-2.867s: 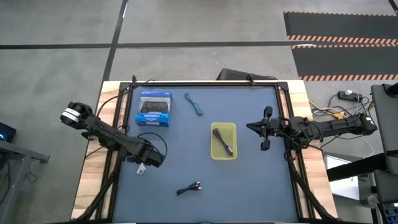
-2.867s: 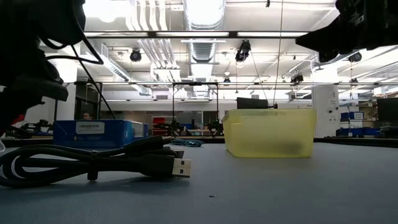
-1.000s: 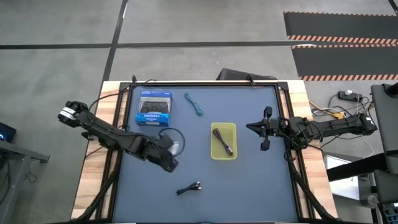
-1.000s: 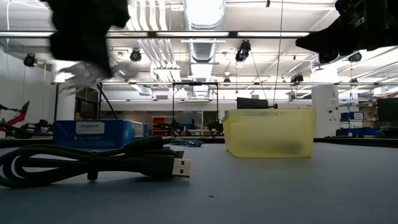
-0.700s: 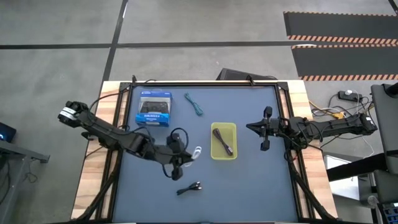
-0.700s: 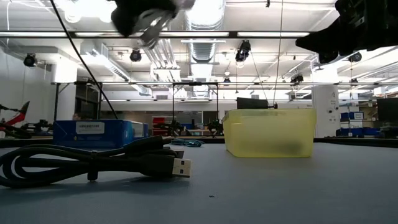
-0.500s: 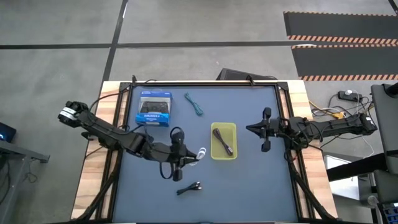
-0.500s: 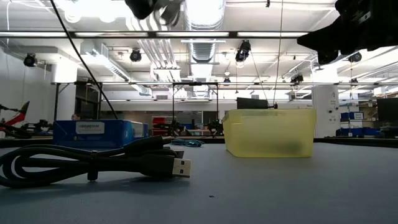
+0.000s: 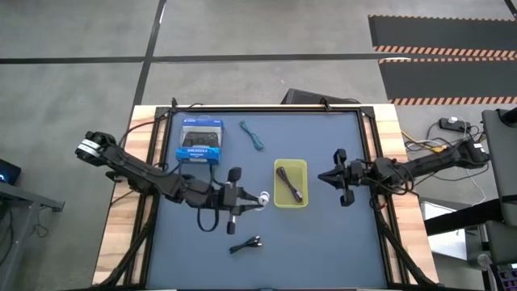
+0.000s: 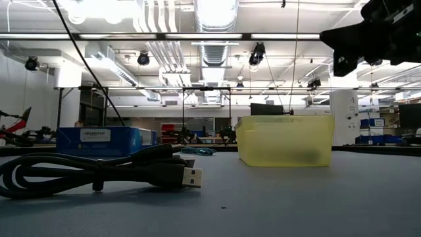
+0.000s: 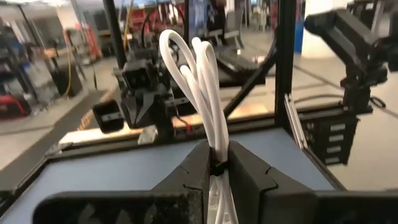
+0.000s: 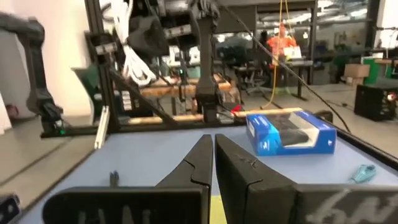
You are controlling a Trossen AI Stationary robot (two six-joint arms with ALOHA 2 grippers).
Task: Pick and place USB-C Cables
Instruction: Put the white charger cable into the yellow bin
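White cable [image 9: 260, 199] was held clamped in the left gripper [image 9: 252, 201], lifted clear of the bench [image 9: 323, 242], just beside the near-left edge of the yellow bin [image 9: 280, 200]. In the left wrist view the white loops [image 11: 196, 74] were seen standing up out of the pinched fingers [image 11: 198, 171], so the bundle's long axis was upright, across the gripper's pointing direction.

Key relation: the bin lay directly ahead of the left gripper, toward the right arm's side, close but not yet beneath the cable. The drop was judged to need only a short further reach across the rim, with the loops kept from catching on it.

The dark cable [image 9: 291, 184] was already lying in the bin, lengthwise along it.

Right gripper [image 9: 321, 177] was closed on nothing, fingers [image 12: 205, 158] pressed together, hovering just beside the bin's opposite side and pointed at it. It was slightly nearer the bin but carried nothing, so the place was judged to belong to the left arm.

Left on the bench:
- teal cable [image 9: 253, 136], behind the bin, near the blue box [image 9: 200, 141]
- black cable [image 9: 245, 243], in front, closer to the left gripper than to the right; shown large in the low view [image 10: 99, 172]
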